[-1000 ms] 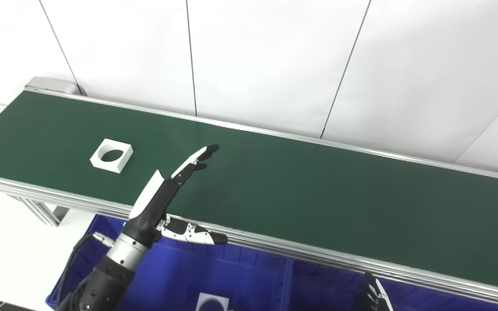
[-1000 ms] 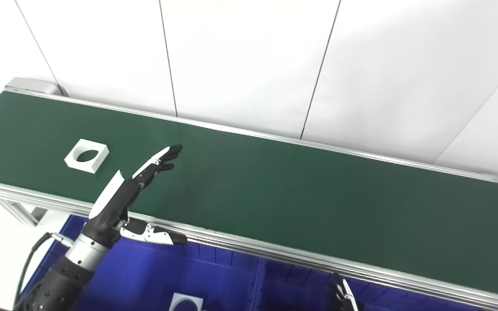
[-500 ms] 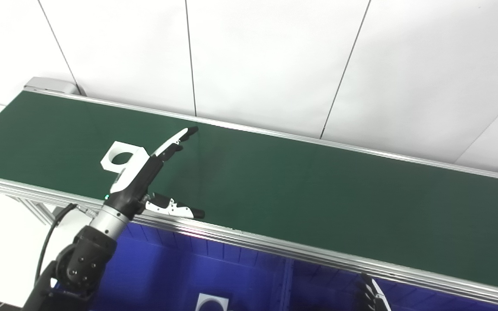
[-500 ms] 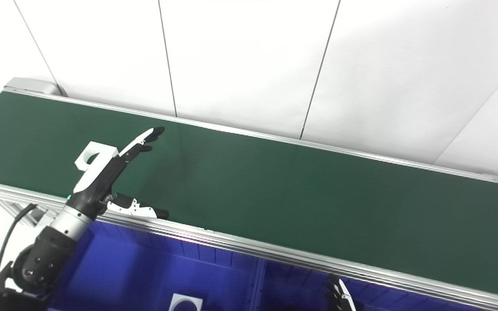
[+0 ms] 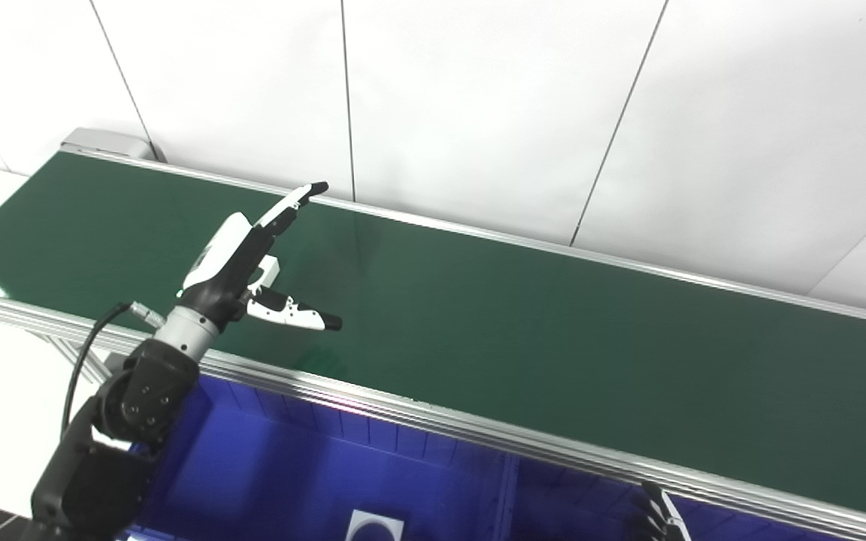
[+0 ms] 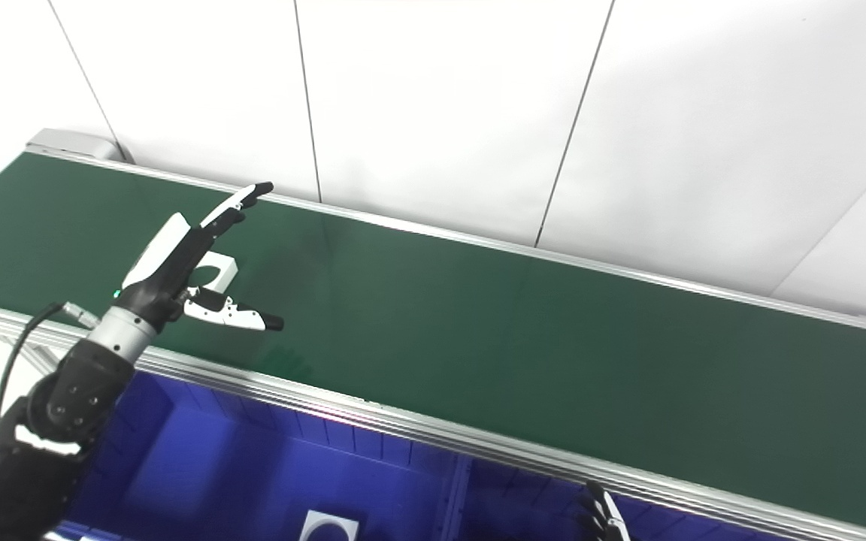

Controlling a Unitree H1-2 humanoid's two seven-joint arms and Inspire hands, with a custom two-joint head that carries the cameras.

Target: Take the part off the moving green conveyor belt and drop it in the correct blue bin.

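Fingers on the left hand are spread wide and straight, with the thumb sticking out to the side, and they hold nothing.

Under the fingers and thumb runs the long green belt. Below the thumb, on the near side of the belt, sit the blue bins. One bin has a white square part with a round hole lying in it already.

Between the fingers and the thumb, mostly hidden behind the palm, is the white part on the belt. Only its corner peeks out. It is not picked up yet.

Only the fingertips of the right hand peek up at the bottom, far from the part. That hand is partly open.

So the job is just starting, I think. The hand must close on the part, lift it, and drop it in the right bin.
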